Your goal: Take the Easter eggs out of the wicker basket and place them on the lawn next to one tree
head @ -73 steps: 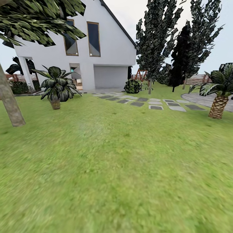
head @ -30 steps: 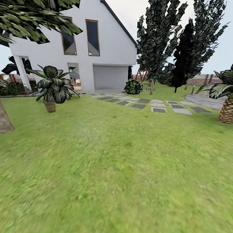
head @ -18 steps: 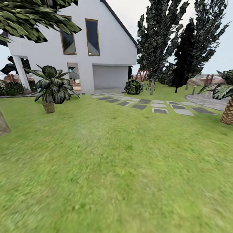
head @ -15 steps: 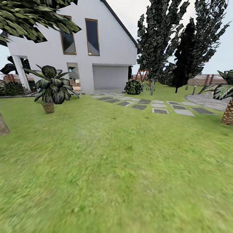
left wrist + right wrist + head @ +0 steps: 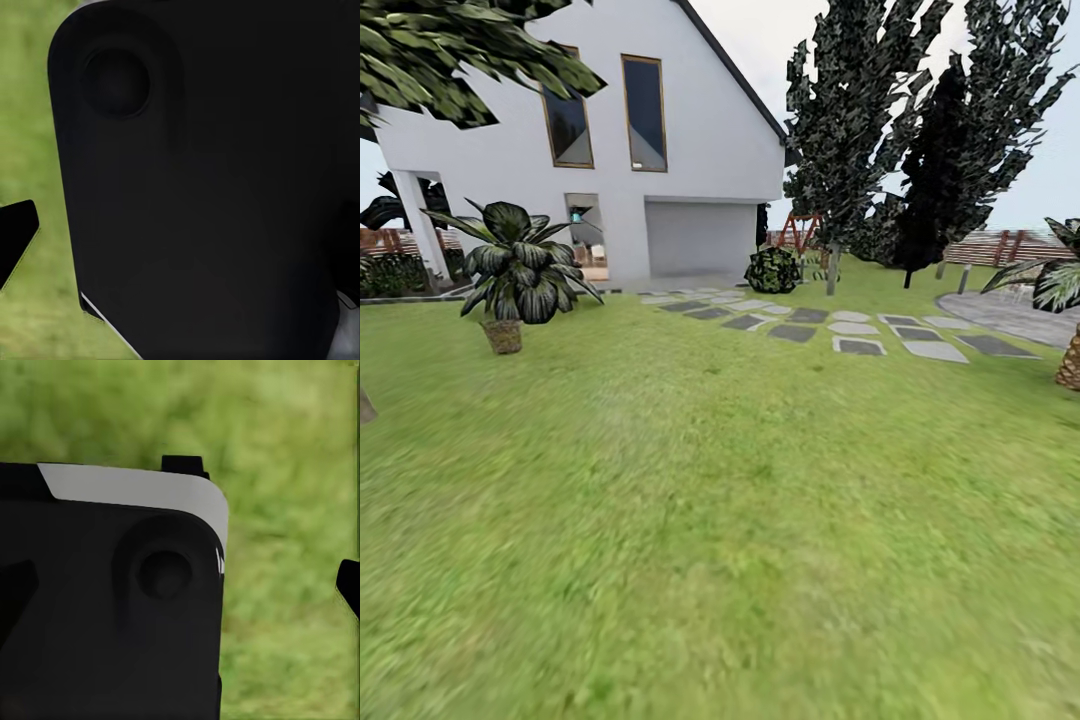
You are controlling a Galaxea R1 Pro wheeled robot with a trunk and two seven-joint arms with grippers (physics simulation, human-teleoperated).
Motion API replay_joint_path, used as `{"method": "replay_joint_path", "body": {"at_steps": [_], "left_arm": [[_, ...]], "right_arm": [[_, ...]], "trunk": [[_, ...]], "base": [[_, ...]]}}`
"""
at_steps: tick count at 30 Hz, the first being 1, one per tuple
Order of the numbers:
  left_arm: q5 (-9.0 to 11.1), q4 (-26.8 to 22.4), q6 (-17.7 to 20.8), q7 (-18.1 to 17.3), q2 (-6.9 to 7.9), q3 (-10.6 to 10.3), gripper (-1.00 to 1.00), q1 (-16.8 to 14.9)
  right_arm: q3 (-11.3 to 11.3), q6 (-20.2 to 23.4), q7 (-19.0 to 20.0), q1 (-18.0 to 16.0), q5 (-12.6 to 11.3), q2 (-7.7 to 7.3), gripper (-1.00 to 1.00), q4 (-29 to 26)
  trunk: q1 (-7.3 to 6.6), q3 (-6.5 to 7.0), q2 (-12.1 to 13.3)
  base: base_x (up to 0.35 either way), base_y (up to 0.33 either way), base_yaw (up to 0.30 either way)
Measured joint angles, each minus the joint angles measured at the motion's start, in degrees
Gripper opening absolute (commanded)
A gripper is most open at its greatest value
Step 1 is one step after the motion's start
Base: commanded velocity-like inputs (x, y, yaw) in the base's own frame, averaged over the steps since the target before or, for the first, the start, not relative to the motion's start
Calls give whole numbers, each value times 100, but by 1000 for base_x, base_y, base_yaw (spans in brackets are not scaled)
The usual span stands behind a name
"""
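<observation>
The lawn (image 5: 720, 520) spreads wide and green in the head view, running up to the white house (image 5: 690, 130). The Easter eggs and the wicker basket are out of view. The foot of a tan tree trunk (image 5: 364, 405) just shows at the left edge, with dark leaves (image 5: 450, 50) overhead. In the left wrist view my left gripper (image 5: 180, 240) hangs over grass in front of a black robot part (image 5: 202, 187), one fingertip (image 5: 15, 240) at the frame's edge. My right gripper (image 5: 180, 589) has its fingertips (image 5: 349, 585) spread wide, with nothing held.
A potted leafy plant (image 5: 510, 275) stands left of the middle. Grey stepping stones (image 5: 830, 330) cross the grass toward a paved patch (image 5: 1010, 315). Narrow dark trees (image 5: 860, 110), a round bush (image 5: 771, 268), a palm (image 5: 1065, 300) and a slatted fence (image 5: 990, 247) lie beyond.
The whole view has advanced toward the house, so the camera moved. The tan trunk slid almost off the left edge and the palm toward the right edge.
</observation>
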Motion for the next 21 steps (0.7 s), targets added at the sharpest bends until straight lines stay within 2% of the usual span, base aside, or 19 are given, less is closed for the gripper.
{"method": "replay_joint_path", "body": {"at_steps": [21], "left_arm": [[0, 0, 0, 0, 5, 0, 100, 0]], "right_arm": [[0, 2, -1, 0, 4, 1, 100, 0]], "trunk": [[0, 0, 0]], "base": [[340, 0, 0]]}}
